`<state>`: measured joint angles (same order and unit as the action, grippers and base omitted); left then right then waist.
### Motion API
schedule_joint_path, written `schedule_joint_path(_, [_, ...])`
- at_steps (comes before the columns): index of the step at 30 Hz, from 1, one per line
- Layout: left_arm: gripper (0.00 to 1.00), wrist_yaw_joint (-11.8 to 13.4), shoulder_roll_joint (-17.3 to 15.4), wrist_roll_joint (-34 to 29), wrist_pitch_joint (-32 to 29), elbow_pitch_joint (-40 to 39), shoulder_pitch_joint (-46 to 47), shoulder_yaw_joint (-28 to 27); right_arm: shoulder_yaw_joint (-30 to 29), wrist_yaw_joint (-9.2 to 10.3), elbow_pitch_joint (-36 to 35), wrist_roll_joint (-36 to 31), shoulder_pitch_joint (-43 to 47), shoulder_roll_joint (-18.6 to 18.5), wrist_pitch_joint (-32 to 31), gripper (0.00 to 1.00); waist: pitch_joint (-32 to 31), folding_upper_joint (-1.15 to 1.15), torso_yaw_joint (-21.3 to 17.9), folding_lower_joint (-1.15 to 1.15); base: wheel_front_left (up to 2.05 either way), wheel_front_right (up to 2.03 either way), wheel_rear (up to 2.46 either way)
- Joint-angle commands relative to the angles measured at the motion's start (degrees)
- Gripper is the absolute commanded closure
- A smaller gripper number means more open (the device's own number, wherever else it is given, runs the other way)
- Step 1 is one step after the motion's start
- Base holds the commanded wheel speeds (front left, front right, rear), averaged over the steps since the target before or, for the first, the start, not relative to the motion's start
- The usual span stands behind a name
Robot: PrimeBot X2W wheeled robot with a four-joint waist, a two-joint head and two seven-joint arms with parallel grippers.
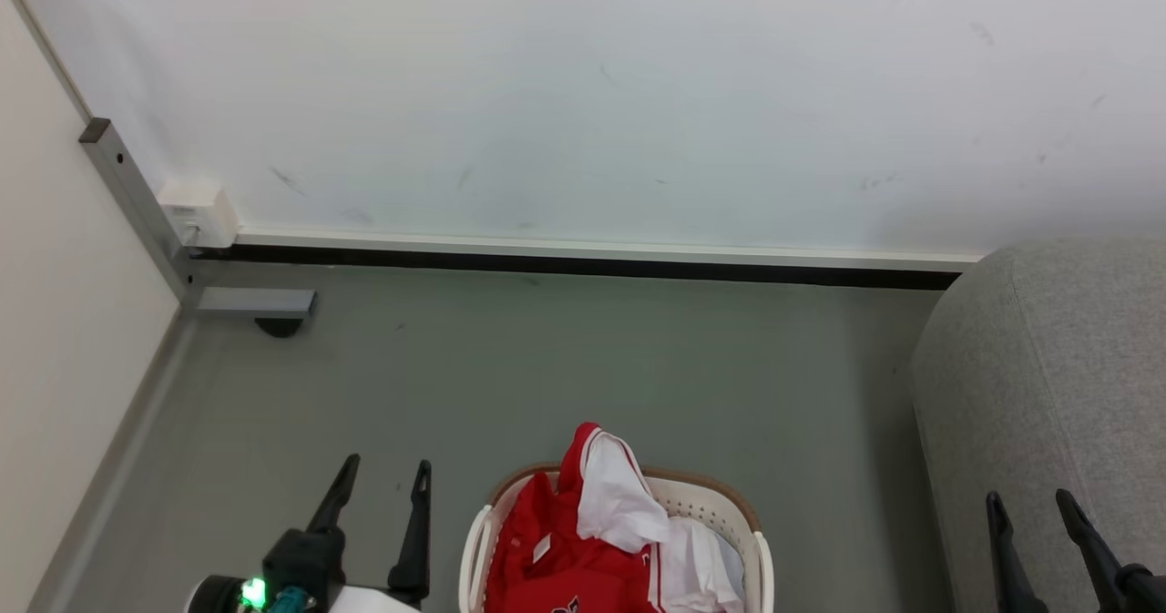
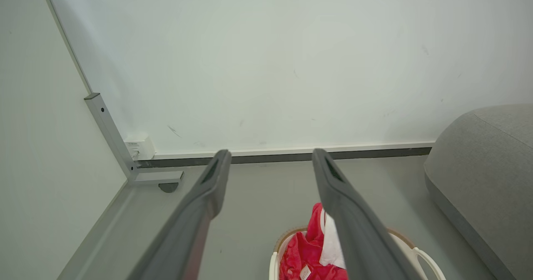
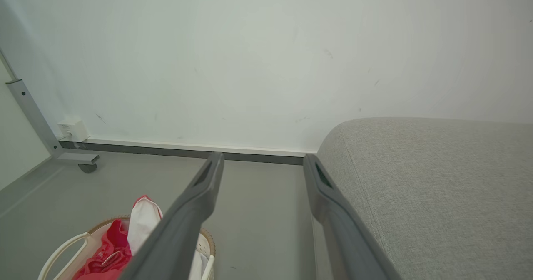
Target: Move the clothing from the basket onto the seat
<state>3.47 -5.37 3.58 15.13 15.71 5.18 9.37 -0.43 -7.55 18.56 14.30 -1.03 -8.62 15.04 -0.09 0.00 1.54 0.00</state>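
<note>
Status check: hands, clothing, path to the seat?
Left hand open, right hand open, both unloaded. Clothing heaped in basket, none on visible seat. Bare floor between basket and seat.

The place reads as a bare test room dressed as a home corner. A grey sofa [image 1: 1048, 394] and a laundry basket [image 1: 701, 504] of red clothing [image 1: 565, 554] stand on a plain grey floor [image 1: 547, 367]. Behind them is a scuffed white wall [image 1: 583, 94], and beside them a metal-framed partition [image 1: 127, 194] on a caster [image 1: 281, 326].
</note>
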Motion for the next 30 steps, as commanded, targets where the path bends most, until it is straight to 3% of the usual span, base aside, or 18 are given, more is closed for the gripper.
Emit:
schedule_joint_path(1, [0.00,-0.27,0.10,-0.04,0.04,0.15,-0.46,-0.49,0.06,0.12,0.26,0.67,-0.18,-0.29,0.20,0.00,0.10,0.00,-0.21,0.00,0.00,0.00,0.00])
schedule_joint_path(7, [0.00,-1.47,0.47,0.63,0.04,1.27,-0.23,-0.53,0.37,0.12,0.05,1.28,-0.67,-0.32,0.20,0.00,0.86,0.00,-0.86,0.00,0.00,0.00,0.00])
schedule_joint_path(16, [0.00,-5.81,0.60,-0.16,-0.34,8.62,5.79,3.03,1.47,0.12,-1.71,1.91,-3.77,0.18,0.19,0.00,6.54,0.00,-3.11,0.00,0.00,0.00,0.00])
schedule_joint_path(23, [0.00,-9.25,-0.62,-2.07,-7.17,14.03,14.16,8.11,3.28,0.12,-3.73,2.24,-8.29,0.90,0.19,0.00,13.87,0.00,-6.66,0.00,0.00,0.00,0.00])
schedule_joint_path(30, [0.00,-10.69,-2.84,-2.72,-16.87,19.06,22.67,13.88,4.82,0.12,-6.17,2.62,-13.37,2.18,0.19,0.00,21.72,0.00,-11.00,0.00,0.00,0.00,0.00])
